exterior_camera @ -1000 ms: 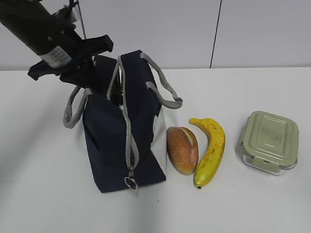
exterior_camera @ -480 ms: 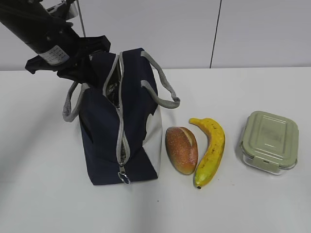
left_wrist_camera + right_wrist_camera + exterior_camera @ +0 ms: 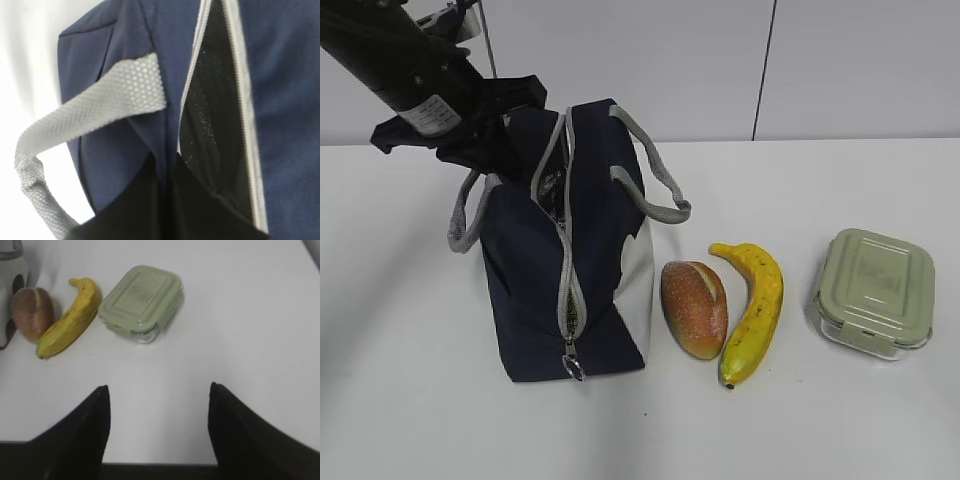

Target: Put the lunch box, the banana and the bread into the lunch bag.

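The navy lunch bag (image 3: 530,290) stands at the left, its grey zipper parted at the top and its ring pull (image 3: 572,370) hanging at the front. My left gripper (image 3: 495,150) is at the bag's back left top edge, shut on the navy fabric beside the opening (image 3: 167,200); a grey handle (image 3: 90,115) hangs to its left. The bread (image 3: 695,308), banana (image 3: 755,310) and lunch box (image 3: 875,290) lie in a row right of the bag. My right gripper (image 3: 157,392) is open and empty above the table, short of the lunch box (image 3: 142,300), banana (image 3: 70,317) and bread (image 3: 32,312).
The white table (image 3: 800,430) runs to a white wall at the back. The bag's second grey handle (image 3: 655,195) droops toward the bread. The right arm is out of the exterior view.
Over the last second the bag's front end and ring pull shifted left and the top opening widened slightly as my left gripper pulled its edge. In the last half second the bag and my left gripper barely moved.
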You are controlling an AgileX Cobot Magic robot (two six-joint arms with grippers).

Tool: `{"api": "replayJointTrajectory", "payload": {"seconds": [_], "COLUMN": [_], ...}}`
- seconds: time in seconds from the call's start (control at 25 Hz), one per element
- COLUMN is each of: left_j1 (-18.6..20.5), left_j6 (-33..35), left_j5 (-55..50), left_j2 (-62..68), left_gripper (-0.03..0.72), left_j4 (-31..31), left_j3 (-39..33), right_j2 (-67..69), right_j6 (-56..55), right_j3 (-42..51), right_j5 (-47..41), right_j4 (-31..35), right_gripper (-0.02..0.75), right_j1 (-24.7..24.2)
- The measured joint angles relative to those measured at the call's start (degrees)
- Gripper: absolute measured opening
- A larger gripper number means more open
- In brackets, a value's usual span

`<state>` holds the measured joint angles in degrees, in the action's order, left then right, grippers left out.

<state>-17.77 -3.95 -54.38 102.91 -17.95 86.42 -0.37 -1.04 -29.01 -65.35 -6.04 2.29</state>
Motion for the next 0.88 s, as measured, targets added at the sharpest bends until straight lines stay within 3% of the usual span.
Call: {"api": "replayJointTrajectory", "payload": {"seconds": [0.24, 0.68, 0.88], "left_j1": [0.0, 0.0, 0.0], "left_j6": [0.0, 0.0, 0.0], "left_j5": [-0.79, -1.03, -1.06], "left_j2": [0.0, 0.0, 0.0], "left_gripper": [-0.003, -0.003, -0.003], "left_j4": [0.8, 1.41, 1.41], "left_j3": [0.0, 0.0, 0.06], "right_j2": [16.03, 44.47, 53.87], "right_j6": [-0.1, 6.81, 9.0], "right_j3": [-0.24, -0.5, -1.68], "right_j5": [2.84, 22.88, 28.26], "right_j4": [8.36, 20.4, 22.09], "right_gripper": [0.456, 0.457, 0.457], "right_j1": [-0.07, -0.07, -0.07]}}
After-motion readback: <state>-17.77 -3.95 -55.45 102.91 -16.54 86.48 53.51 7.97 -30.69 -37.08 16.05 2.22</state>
